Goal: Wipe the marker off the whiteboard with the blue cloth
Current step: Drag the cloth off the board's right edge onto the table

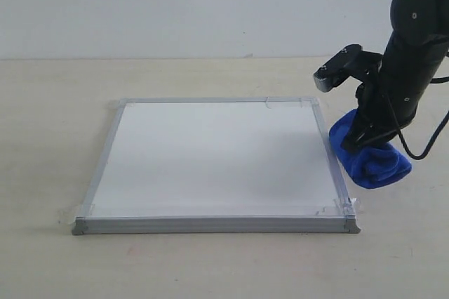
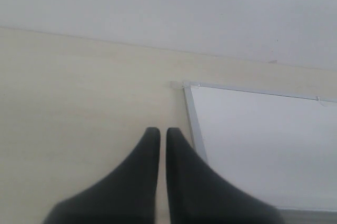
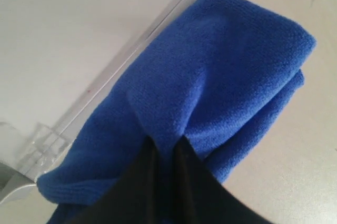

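Note:
The whiteboard [image 1: 217, 162] lies flat on the table, silver-framed with clear tape at its corners; no red marker line shows on its surface in any view. The blue cloth [image 1: 372, 155] is held above the table just off the board's right edge, bunched up. My right gripper [image 1: 361, 137] holds it up, shut on a pinched fold of the blue cloth [image 3: 210, 87], right beside the whiteboard frame [image 3: 131, 50]. My left gripper [image 2: 163, 132] is shut with nothing in it, hovering off the whiteboard's [image 2: 263, 140] near left side. It is out of the exterior view.
The pale table [image 1: 56, 123] spreads around the board, with a white wall [image 1: 175, 4] behind it. The right arm's black links and camera housing [image 1: 337, 67] stand above the board's right far corner.

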### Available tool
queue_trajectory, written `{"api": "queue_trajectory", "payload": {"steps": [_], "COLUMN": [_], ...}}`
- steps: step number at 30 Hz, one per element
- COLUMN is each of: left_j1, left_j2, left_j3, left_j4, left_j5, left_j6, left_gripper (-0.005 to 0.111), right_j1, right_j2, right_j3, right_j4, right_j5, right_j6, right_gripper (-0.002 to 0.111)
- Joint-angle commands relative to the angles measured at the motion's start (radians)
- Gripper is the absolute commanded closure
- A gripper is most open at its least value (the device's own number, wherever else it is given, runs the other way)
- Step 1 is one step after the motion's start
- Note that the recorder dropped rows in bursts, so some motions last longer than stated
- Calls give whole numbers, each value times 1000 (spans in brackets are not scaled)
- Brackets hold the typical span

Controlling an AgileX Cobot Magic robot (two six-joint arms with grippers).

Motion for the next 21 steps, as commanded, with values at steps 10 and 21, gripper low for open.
{"api": "queue_trajectory", "payload": {"steps": [10, 21], "left_j1": [3, 3], "left_j2": [-3, -3], "left_j3": [4, 4], "left_j4": [3, 3], "left_j5": [1, 1], "left_j6": [6, 6], "left_gripper": [102, 102], "right_j1": [-6, -6], "right_j2": [-12, 97], "right_j3": [116, 116], "right_j4": [-18, -18], "right_j5": [-105, -119], "right_j6": [20, 49], "right_gripper": [108, 108]}}
